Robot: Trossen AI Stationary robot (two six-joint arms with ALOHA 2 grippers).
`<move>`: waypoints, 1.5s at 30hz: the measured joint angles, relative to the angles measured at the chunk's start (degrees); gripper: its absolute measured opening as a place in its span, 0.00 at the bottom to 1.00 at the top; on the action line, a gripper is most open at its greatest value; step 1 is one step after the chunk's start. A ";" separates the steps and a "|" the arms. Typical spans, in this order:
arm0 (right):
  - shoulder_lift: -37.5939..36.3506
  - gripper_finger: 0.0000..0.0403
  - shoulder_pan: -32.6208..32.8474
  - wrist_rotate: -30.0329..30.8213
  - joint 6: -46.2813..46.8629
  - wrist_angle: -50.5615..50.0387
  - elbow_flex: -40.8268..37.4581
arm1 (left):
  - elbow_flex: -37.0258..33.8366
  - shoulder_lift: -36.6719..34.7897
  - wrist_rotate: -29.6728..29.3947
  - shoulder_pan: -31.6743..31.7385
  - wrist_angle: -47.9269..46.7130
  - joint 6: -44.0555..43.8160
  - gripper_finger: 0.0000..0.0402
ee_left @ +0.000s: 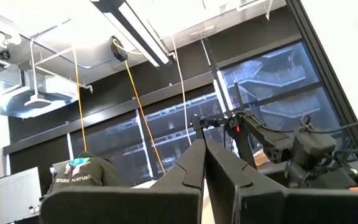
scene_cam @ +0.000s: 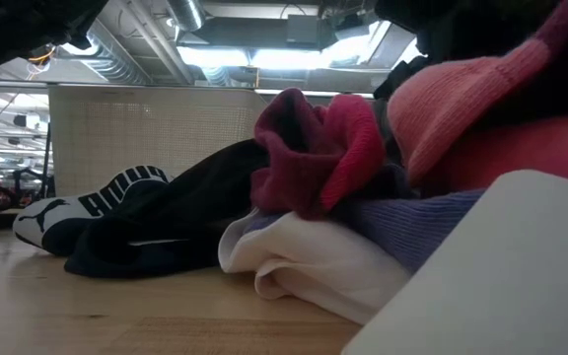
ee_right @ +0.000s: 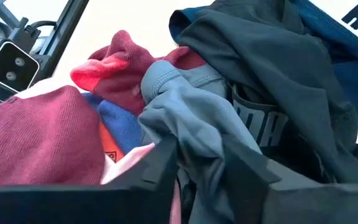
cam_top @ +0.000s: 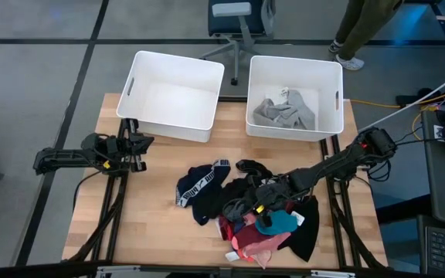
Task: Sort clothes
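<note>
On the wooden desk [cam_top: 153, 232], under ceiling strip lights [scene_cam: 284, 57], we see the clothes [cam_top: 246, 208] heaped near its front edge, our right pincer [ee_right: 194, 168] pinching a grey garment [ee_right: 185, 124] there, our left pincer [cam_top: 139, 144] pressed together beside two white bins [cam_top: 172, 96].

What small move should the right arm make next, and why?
Probably finish closing and lift: the right end effector sits in the clothes pile with a grey garment bunched between its fingers, and grey clothes already lie in the right bin.
</note>
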 joint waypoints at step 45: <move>-9.97 0.03 -1.97 49.64 -19.41 -47.40 43.64 | 0.00 0.00 0.00 -0.02 -0.01 0.07 0.01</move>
